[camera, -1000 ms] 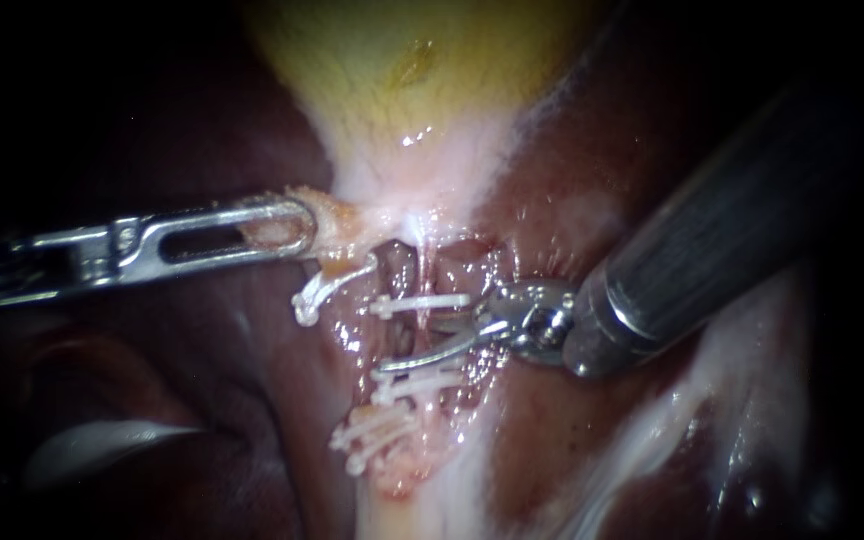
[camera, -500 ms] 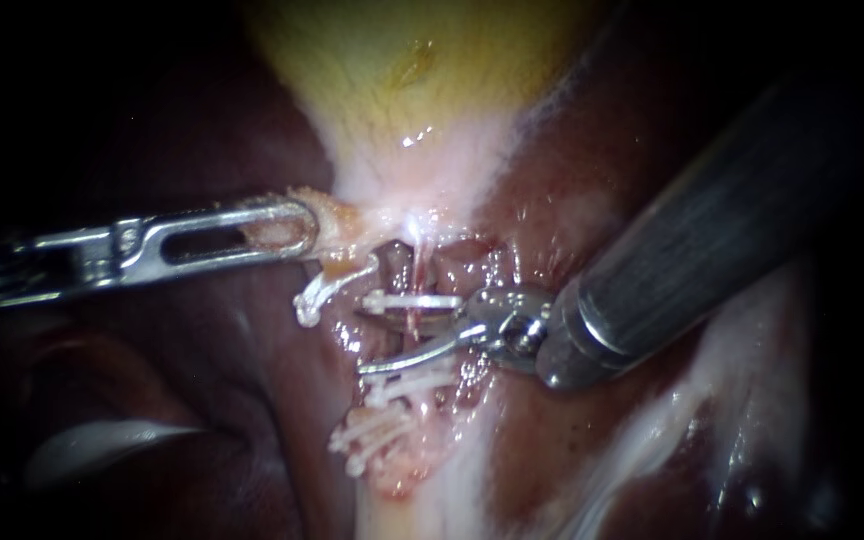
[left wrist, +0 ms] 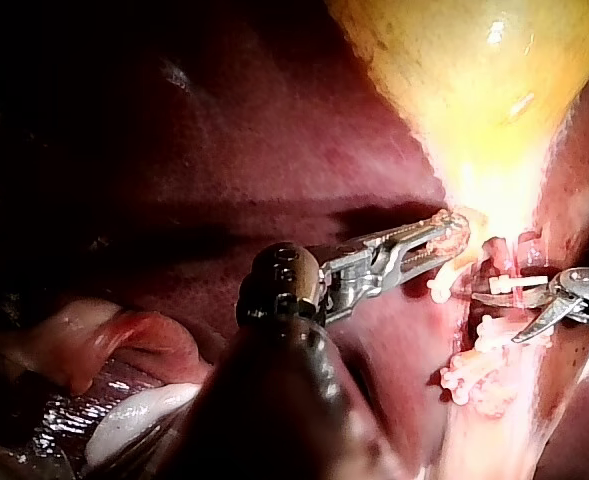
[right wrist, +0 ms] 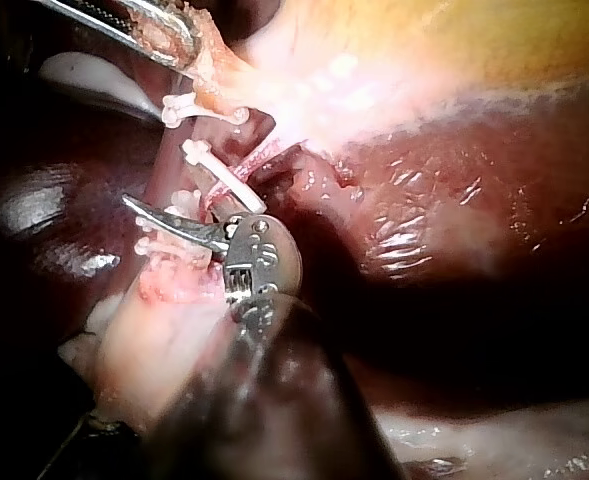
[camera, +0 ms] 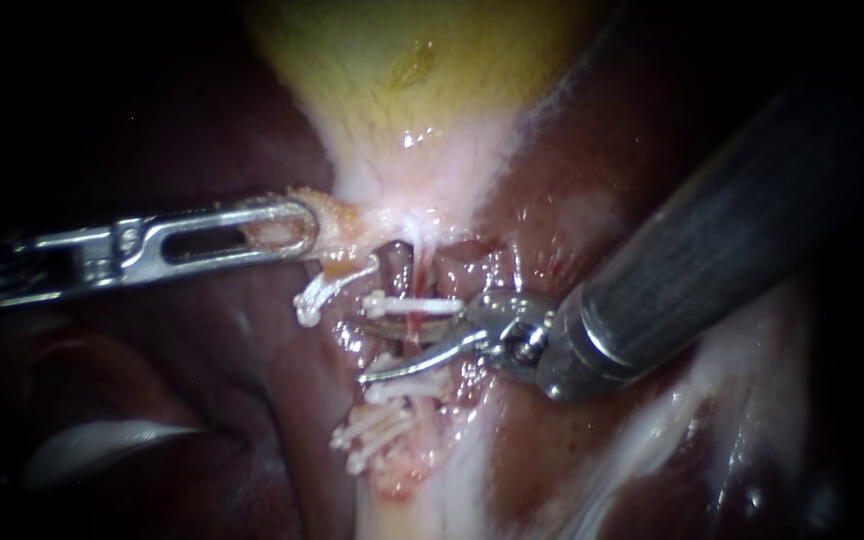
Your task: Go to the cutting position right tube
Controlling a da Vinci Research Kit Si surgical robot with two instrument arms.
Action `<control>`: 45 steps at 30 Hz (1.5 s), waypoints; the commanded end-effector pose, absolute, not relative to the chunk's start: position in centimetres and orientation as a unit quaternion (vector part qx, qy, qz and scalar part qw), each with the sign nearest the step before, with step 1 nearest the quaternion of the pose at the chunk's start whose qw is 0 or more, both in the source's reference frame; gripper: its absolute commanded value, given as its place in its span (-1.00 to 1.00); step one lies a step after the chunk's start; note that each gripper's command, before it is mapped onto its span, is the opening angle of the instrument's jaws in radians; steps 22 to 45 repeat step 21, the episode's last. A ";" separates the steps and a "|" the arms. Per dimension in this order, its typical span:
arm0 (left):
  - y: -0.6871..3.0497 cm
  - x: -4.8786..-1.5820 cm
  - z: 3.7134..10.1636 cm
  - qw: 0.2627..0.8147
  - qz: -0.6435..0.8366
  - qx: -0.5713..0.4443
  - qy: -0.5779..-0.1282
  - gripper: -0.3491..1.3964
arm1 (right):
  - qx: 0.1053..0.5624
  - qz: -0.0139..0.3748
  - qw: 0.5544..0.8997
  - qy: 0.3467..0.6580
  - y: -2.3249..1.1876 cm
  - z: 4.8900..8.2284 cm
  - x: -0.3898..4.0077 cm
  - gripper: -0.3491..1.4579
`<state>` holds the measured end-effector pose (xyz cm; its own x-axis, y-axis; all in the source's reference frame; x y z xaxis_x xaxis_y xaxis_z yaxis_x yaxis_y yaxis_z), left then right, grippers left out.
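Dark red liver fills the background, with the yellow gallbladder at 12 o'clock. The left instrument enters from 9 o'clock, its pincer clamped on pale tissue at the gallbladder's neck. The right instrument enters from 3 o'clock, its pincer spread. Its two thin blades lie either side of the right tube, which runs 12-to-6 at centre between the upper clip and the lower clips.

Position judged nearly reached.

Risks:
- The upper blade lies just beside the upper clip, so closing there could strike or loosen it.
- Drift toward 6 o'clock could foul the lower clips.
- If the left hold slips, the tube slackens out from between the blades.
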<state>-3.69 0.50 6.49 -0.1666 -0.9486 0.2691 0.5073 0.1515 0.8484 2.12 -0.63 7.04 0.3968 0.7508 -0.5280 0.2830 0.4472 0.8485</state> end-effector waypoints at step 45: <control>0.49 -3.70 6.50 0.600 -0.606 0.237 -0.464 -1.00 | 0.499 0.172 0.665 0.528 -0.63 7.03 2.16 0.97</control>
